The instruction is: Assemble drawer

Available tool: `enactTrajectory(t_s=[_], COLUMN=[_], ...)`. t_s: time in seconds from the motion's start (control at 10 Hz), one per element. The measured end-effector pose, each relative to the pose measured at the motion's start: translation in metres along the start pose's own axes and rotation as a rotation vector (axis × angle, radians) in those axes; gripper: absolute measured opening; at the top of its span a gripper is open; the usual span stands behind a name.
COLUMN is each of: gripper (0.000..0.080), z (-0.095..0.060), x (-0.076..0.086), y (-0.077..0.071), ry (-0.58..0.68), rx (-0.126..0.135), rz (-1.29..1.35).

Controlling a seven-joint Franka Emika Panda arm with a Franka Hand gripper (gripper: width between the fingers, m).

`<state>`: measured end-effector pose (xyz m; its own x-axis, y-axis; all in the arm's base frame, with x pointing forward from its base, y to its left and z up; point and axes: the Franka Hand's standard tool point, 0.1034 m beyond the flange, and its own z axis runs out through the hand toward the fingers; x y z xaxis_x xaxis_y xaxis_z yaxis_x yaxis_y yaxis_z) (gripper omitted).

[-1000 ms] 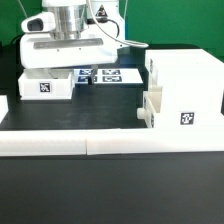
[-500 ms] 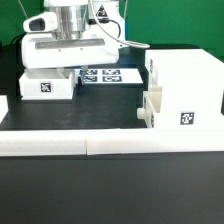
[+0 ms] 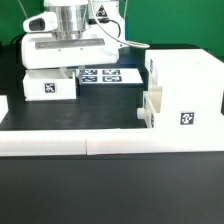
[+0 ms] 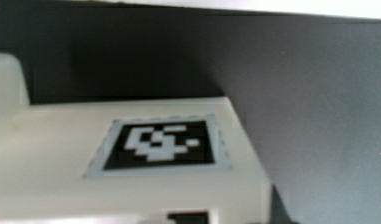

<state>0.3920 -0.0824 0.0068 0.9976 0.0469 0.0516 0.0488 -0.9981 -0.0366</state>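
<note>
My pincer sits right over the small white plastic tray near the black surface's far-left corner; closed on it. Big white boxy housing lies toward the right edge.

The Franka arm stood at about eleven o'clock in the exterior view, its silver cylindrical wrist descending vertically into a broad white hand body that sat square and level. Black cabling looped from the wrist toward one o'clock. The gripper pointed straight down, low over the work surface, its fingers showing below the hand body, one on each side of the white tray's right wall, with the jaws nearly closed. The wrist view looked straight down and was blurred; no finger appeared clearly in it.
</note>
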Motion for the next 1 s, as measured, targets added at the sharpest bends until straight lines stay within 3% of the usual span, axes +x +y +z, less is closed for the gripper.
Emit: enactTrajectory(t_s=[0.3, 0.4, 0.7, 1.0], gripper=[0.0041, 0.0042, 0.0042, 0.0042], z=[-0.001, -0.01, -0.042, -0.058], x=[0.002, 0.011, 0.048, 0.094], y=[-0.002, -0.009, -0.032, -0.05], ry=[0.0, 0.002, 0.001, 0.03], rx=[0.001, 0.006, 0.025, 0.043], rz=[-0.006, -0.031, -0.111, -0.158])
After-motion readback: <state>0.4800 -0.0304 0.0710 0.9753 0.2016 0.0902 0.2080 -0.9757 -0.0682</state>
